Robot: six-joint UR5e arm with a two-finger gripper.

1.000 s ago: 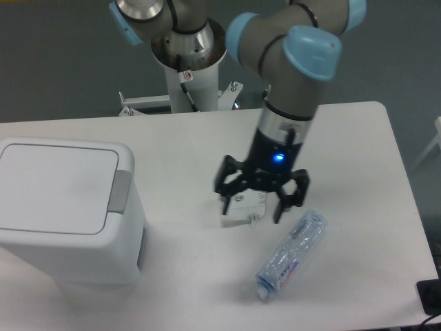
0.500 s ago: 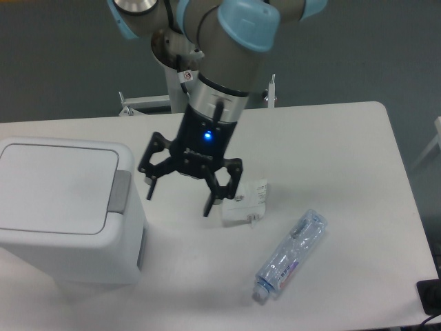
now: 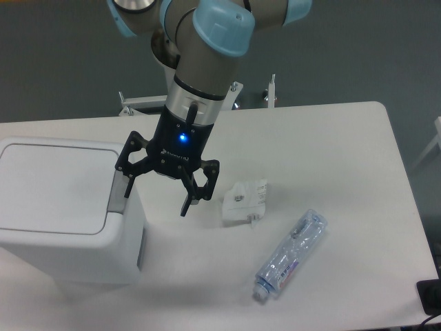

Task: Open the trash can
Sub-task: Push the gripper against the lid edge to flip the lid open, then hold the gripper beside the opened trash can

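The trash can is a big boxy white bin at the left of the table, with its flat lid down. Its grey push-button strip runs along the lid's right edge and is partly hidden by a finger. My gripper is open and empty, hanging over the bin's right edge. Its left fingertip is over the grey strip, and its right fingertip is past the bin's side, above the table. I cannot tell whether the finger touches the strip.
A small white paper packet lies right of the gripper. A clear plastic bottle lies on its side at the front right. The arm's pedestal stands behind the table's far edge.
The gripper has moved left, from over the white packet to over the bin's right edge. It stayed open. The packet is now uncovered. The lid has not moved.
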